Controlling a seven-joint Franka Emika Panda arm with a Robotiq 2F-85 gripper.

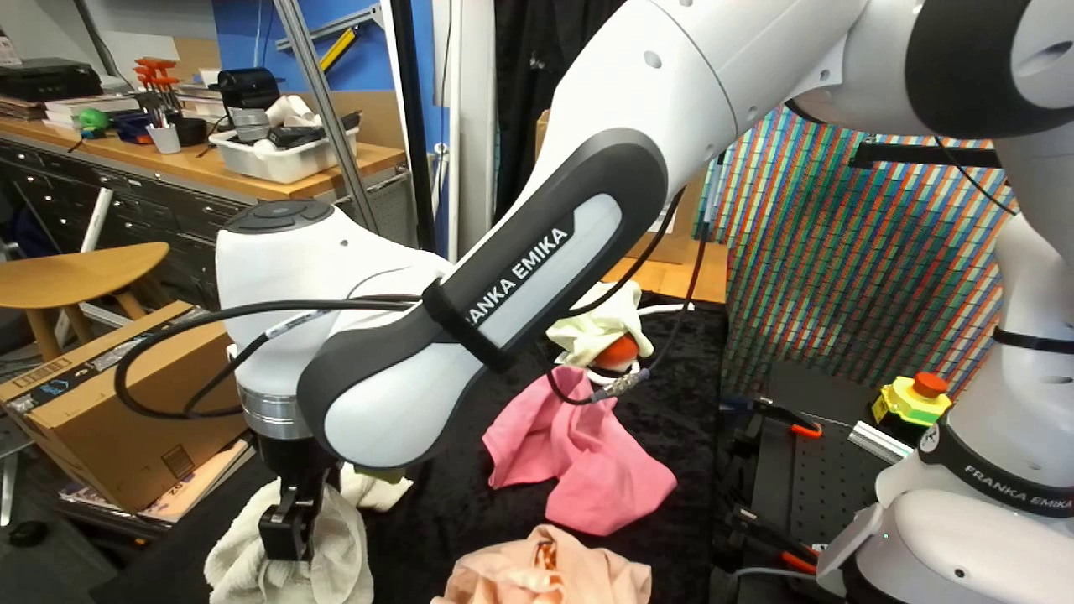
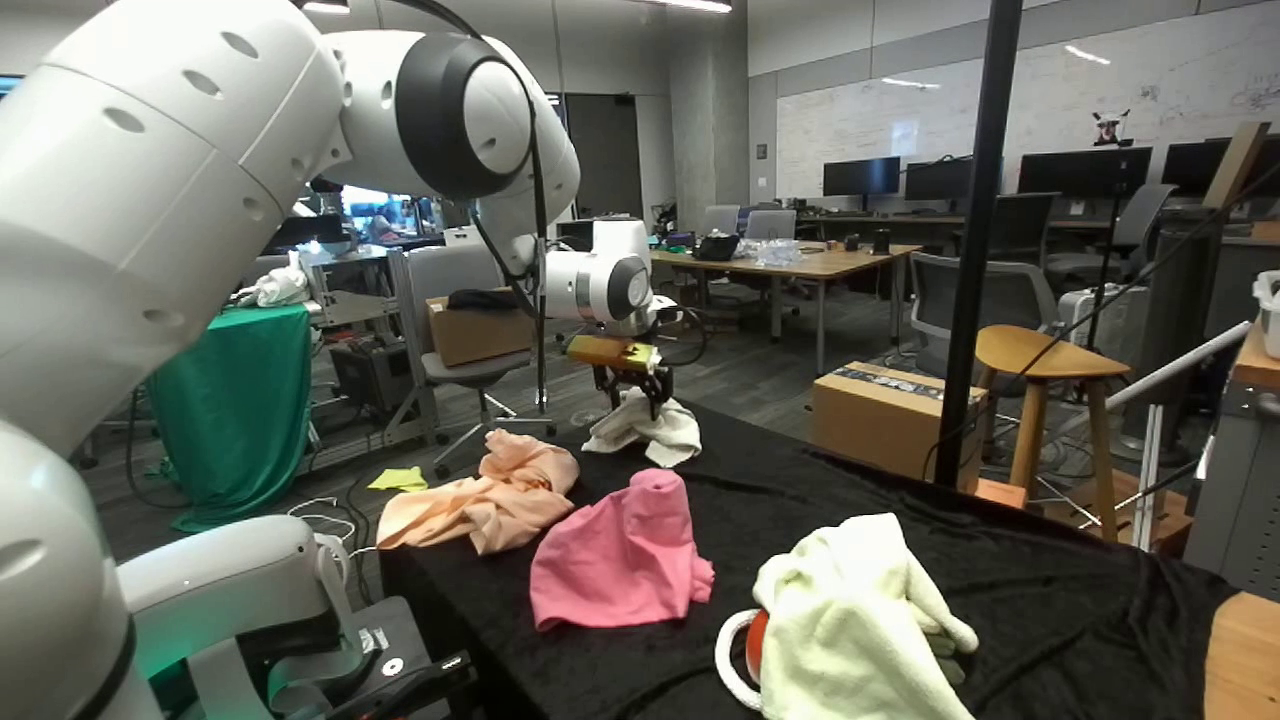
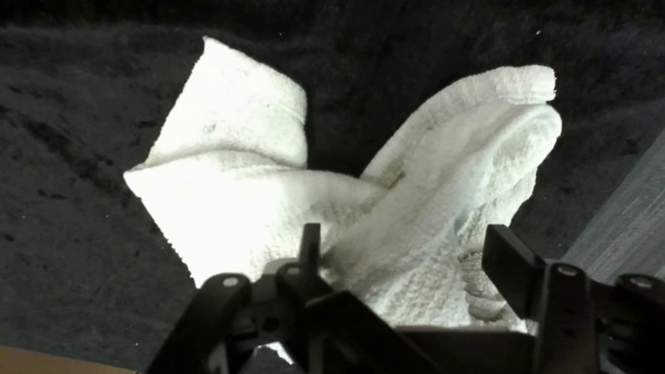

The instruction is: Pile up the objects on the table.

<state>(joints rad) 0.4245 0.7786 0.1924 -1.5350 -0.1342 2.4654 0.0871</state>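
Note:
In the wrist view my gripper (image 3: 408,254) is open, its fingers on either side of a bunched part of the white cloth (image 3: 234,208). In both exterior views it is low over that cloth (image 2: 645,425), which lies at the far end of the black-draped table (image 2: 1000,570). A pink cloth (image 2: 625,565) stands crumpled mid-table. Beside it lies a peach cloth (image 2: 500,500), with an orange-and-white patch (image 1: 547,555) showing in its folds. The pale yellow-green cloth (image 2: 850,620) partly covers a red item (image 1: 619,352). A white cord (image 2: 732,660) loops beside that item.
Cardboard boxes (image 1: 143,411) and a wooden stool (image 2: 1050,355) stand off the table's side. A black upright pole (image 2: 975,250) rises near that edge. My arm (image 1: 537,260) hides part of the table in an exterior view. A yellow-and-red button box (image 1: 913,398) is near the base.

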